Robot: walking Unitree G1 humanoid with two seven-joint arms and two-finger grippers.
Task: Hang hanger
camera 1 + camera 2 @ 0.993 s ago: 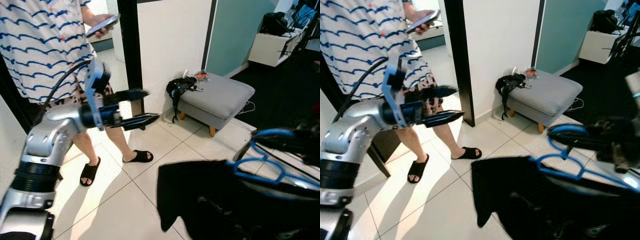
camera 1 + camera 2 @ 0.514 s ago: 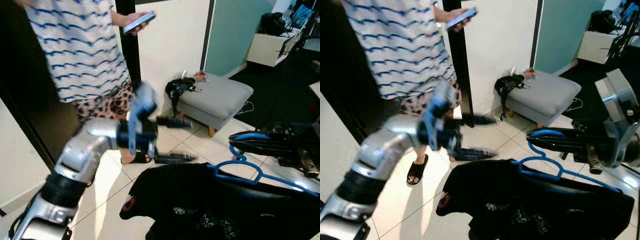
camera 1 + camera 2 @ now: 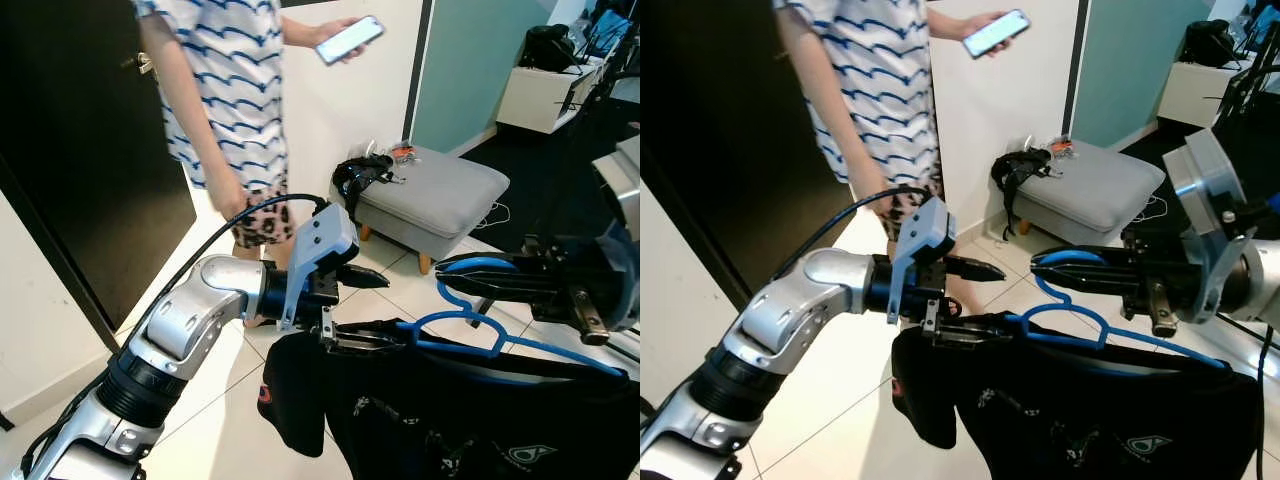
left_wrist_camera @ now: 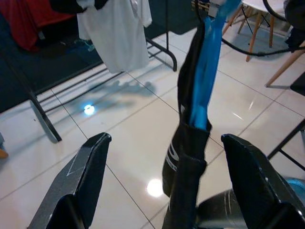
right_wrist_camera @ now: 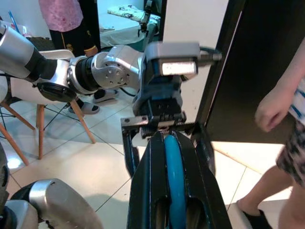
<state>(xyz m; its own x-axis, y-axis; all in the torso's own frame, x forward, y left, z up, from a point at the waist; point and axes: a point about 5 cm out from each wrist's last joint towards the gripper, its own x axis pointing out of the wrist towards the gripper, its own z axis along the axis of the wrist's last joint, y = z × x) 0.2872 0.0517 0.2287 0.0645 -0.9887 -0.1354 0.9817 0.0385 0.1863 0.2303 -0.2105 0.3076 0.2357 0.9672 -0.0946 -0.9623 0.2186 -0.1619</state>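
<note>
From my head cameras, I am holding a blue hanger (image 3: 1070,318) by its hook, my right gripper (image 3: 1080,268) clamped on it out to my right, with a black shirt (image 3: 1080,410) draped over it and hanging toward the tiled floor (image 3: 215,420). My left gripper (image 3: 365,310) is reaching in at the shirt's near shoulder, fingers spread apart around the hanger's end. A person (image 3: 240,90) is standing beyond, holding a phone (image 3: 347,40), near a grey ottoman (image 3: 430,200). My left wrist camera is showing both fingers (image 4: 88,167) wide, the hanger and shirt between them. My right wrist camera is showing my fingers pressing the blue hook (image 5: 174,171).
</note>
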